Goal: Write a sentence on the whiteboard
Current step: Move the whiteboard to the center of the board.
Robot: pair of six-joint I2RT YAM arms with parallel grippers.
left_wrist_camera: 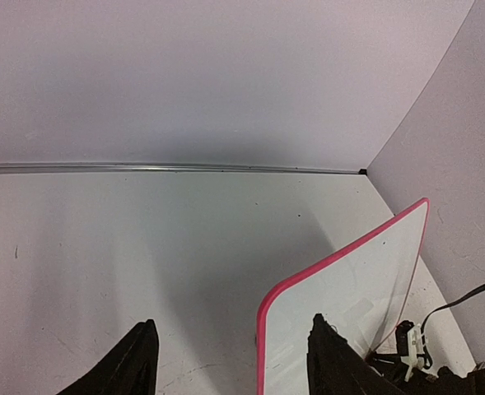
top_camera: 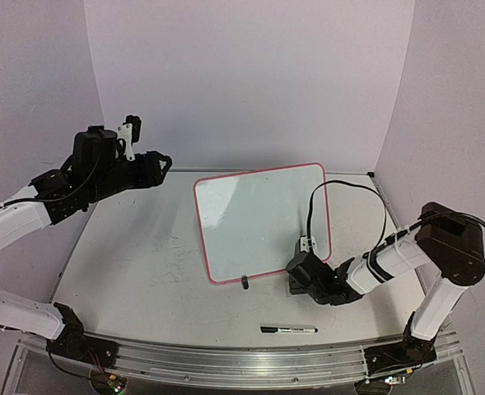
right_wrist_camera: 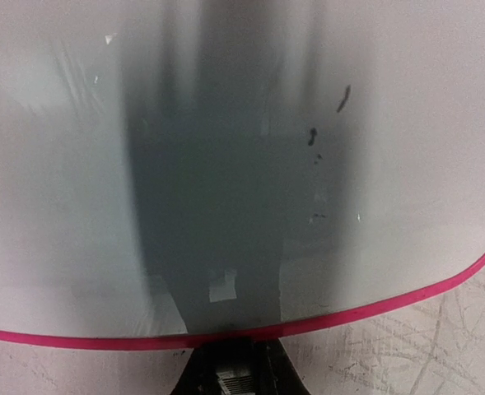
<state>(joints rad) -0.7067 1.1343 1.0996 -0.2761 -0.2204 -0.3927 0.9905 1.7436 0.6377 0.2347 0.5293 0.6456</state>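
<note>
Though the board (top_camera: 258, 222) stands blank, the marker (top_camera: 288, 330) lies unheld

Where the table (top_camera: 135, 271) nears its front edge, the marker lies flat, its long axis left to right, parallel to that edge. Just beyond it the right gripper (top_camera: 296, 276) sits low and clenched, its tip against the board's near right edge; whether it pinches anything there I cannot tell. The marker therefore lies back toward the bases from that gripper, and the right arm is much the nearer. The board stands tilted mid-table, pink border all round, with no sentence on it, only a few dark specks. Farthest off, the left gripper (top_camera: 161, 163) hangs raised over the far left, jaws apart and empty, well apart from the marker. I judge the right arm must draw back and take the marker across its length
</note>
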